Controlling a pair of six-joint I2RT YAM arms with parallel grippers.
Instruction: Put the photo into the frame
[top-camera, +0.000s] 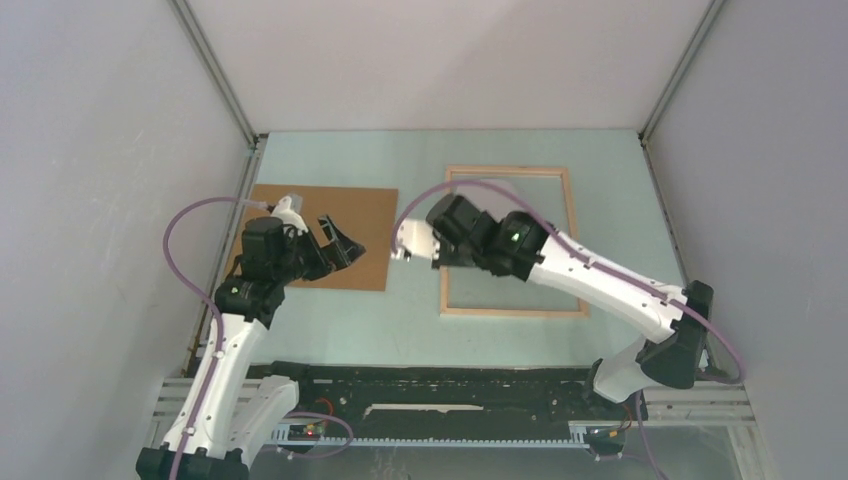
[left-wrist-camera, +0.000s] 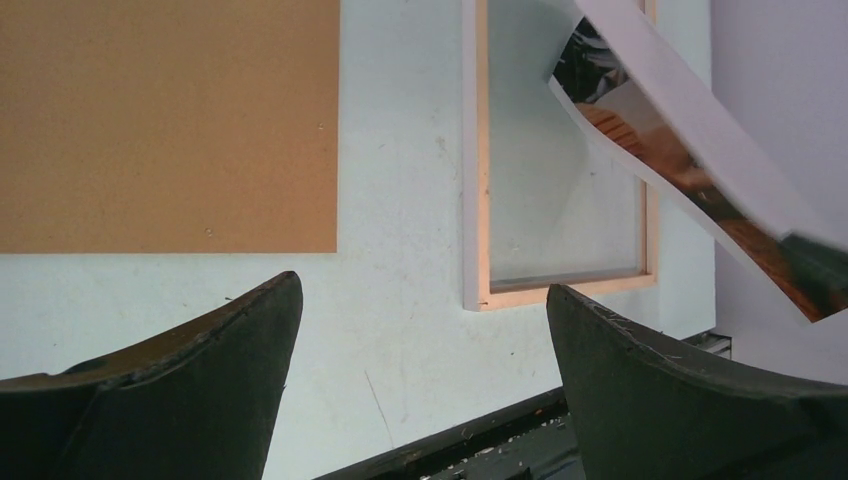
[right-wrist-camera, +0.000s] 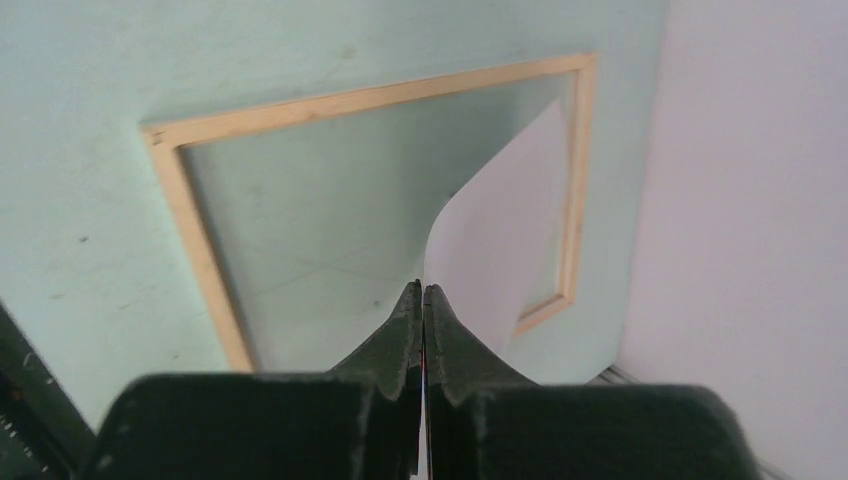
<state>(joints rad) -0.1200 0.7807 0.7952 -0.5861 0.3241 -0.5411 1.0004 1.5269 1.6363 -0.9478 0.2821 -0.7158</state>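
Pinching the photo (right-wrist-camera: 500, 230) between fingers pressed flat together, the right pincer (right-wrist-camera: 422, 290) hangs above the left side of the frame (top-camera: 510, 312). The sheet is clear of the desk (top-camera: 400, 320). From the fingertips it curls away through the air, its plain white reverse toward the wrist camera, and hides part of one frame side in that view. From the left wrist it slants across one end of the frame, showing a glossy printed face and a broad white band. The print itself is too blurred to make out.

The frame lies flat on the desk, a thin rectangle of light wood with the pale green surface visible through its clear pane. Left of the frame and well apart from it lies a flat brown board (top-camera: 300, 210). The left pincer (left-wrist-camera: 422, 286) hovers over the board's edge nearest the frame, fingers spread wide and holding nothing.

The desk is matte pale green, marked with small specks and faint scratches beside the frame. A black rail (top-camera: 430, 385) runs along the near edge in front of the frame, with the arm bases at either end. Plain whitish walls (top-camera: 430, 60) close in behind the frame and on both sides, with metal posts in the far corners. A purple cable (top-camera: 175, 235) loops from each arm.
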